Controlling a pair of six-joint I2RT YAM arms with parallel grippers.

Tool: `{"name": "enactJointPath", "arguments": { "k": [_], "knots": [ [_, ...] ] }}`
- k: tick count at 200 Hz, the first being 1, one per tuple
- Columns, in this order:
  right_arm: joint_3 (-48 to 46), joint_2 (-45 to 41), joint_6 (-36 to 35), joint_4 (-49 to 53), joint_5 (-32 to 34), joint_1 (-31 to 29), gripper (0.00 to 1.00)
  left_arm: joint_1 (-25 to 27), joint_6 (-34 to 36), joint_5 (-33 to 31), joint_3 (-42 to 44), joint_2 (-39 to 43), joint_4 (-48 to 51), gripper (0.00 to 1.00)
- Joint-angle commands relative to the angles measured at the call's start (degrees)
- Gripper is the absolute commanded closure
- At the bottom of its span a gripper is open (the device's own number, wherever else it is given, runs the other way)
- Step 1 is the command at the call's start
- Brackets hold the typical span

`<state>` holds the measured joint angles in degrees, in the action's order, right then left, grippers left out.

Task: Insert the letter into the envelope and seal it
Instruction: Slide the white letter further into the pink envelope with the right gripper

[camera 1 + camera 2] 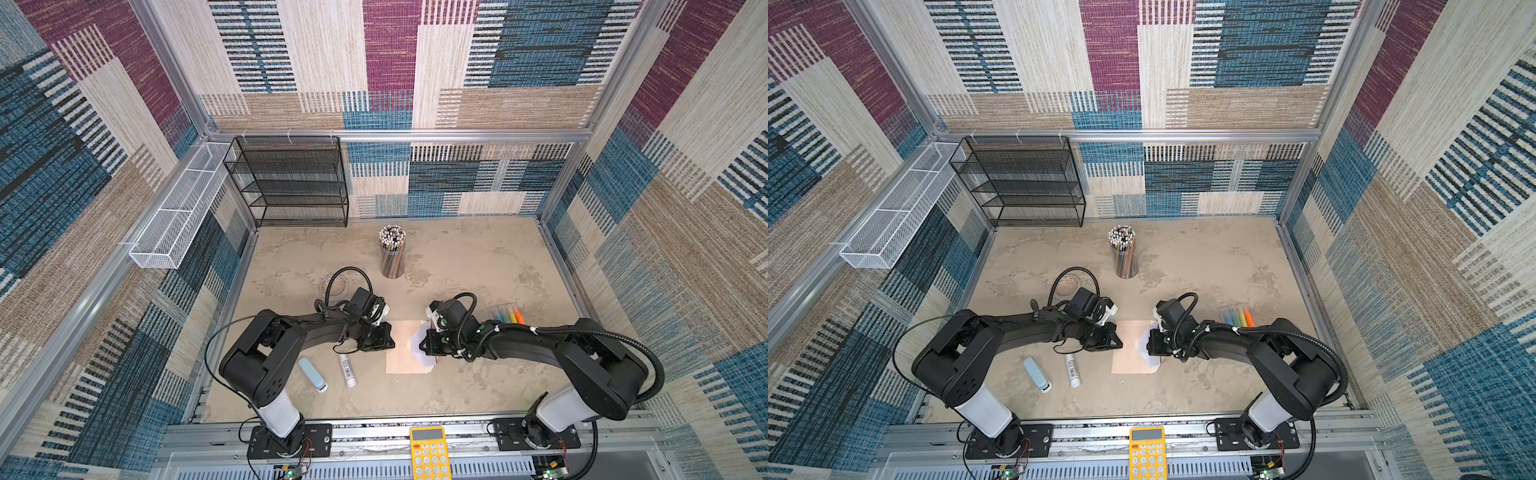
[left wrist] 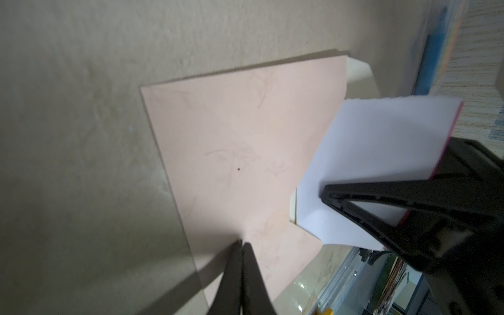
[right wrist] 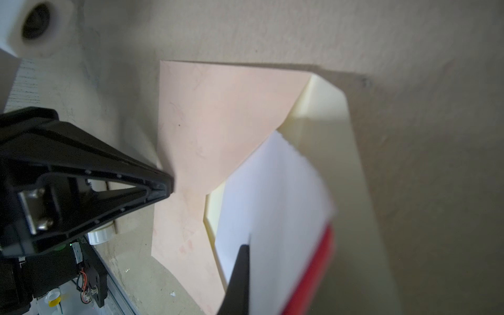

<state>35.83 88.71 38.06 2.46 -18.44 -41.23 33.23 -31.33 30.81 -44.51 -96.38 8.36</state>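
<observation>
Left claw (image 2: 242, 244) pressed together, tips down on the left edge of the envelope (image 2: 231, 150), which lies flat on the surface (image 1: 457, 266). Right claw (image 2: 326, 195) pinches the letter (image 2: 368, 152), tilted, white face up, red edge showing. Leading edge at the envelope's mouth; most is outside. Cream flap (image 3: 327, 114) lies open. Insertion barely begun, sealing not started. Pencil cup (image 1: 392, 253) stands beyond.
</observation>
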Motion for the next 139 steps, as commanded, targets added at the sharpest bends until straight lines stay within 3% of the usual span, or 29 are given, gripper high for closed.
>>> {"name": "enactJointPath", "arguments": {
  "k": [1, 74, 139],
  "knots": [
    [0.3, 0.2, -0.1, -1.4, -0.6, -0.1, 0.92, 0.0, 1.9, -1.2, 0.0, 0.1, 1.0, 0.93],
    [0.5, -4.4, -0.6, 4.0, 2.8, -0.1, 0.6, 0.0, 2.5, -1.6, -0.7, 2.5, 3.1, 0.91],
    [1.4, -6.4, -0.5, 7.5, 4.1, -0.1, 0.56, 0.0, 2.7, -1.8, -0.7, 3.0, 3.8, 0.88]
  ]
}}
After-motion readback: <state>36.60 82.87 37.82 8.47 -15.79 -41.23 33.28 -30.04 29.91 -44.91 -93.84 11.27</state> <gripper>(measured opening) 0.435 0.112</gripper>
